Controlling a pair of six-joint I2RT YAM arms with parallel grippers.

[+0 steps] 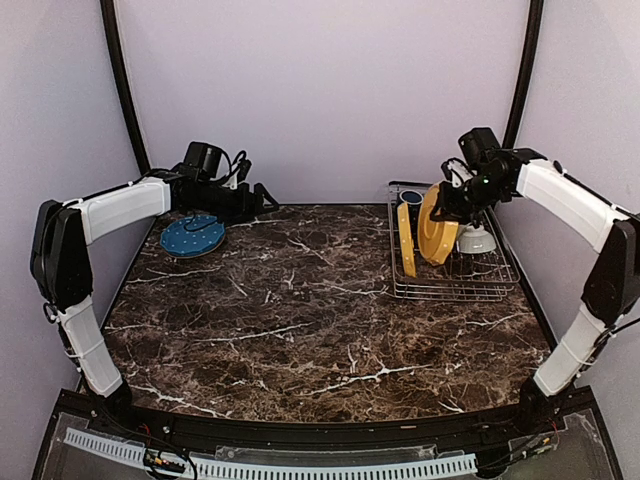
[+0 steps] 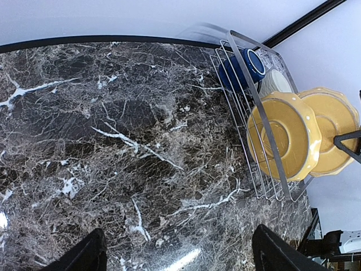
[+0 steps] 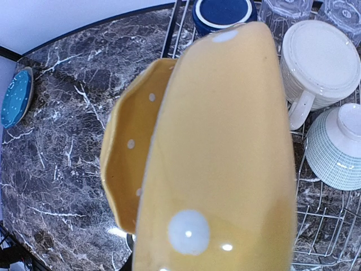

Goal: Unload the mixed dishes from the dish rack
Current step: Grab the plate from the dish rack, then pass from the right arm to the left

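The wire dish rack (image 1: 452, 292) stands at the back right. My right gripper (image 1: 449, 203) is shut on the top rim of a yellow plate (image 1: 438, 228) that stands on edge over the rack; this plate (image 3: 225, 141) fills the right wrist view and hides the fingers. A second yellow plate (image 1: 406, 240) stands just left of it. Also in the rack are a navy mug (image 3: 221, 12), a cream mug (image 3: 318, 62), a greenish bowl (image 3: 338, 149) and a glass tumbler (image 3: 285, 14). The blue dotted plate (image 1: 193, 236) lies flat at the back left. My left gripper (image 1: 262, 198) hovers open beside it, holding nothing.
Dark marble tabletop (image 1: 300, 300) spreads between the blue plate and the rack. Purple walls close in the back and sides, with black corner posts (image 1: 122, 80). The rack sits near the table's right edge.
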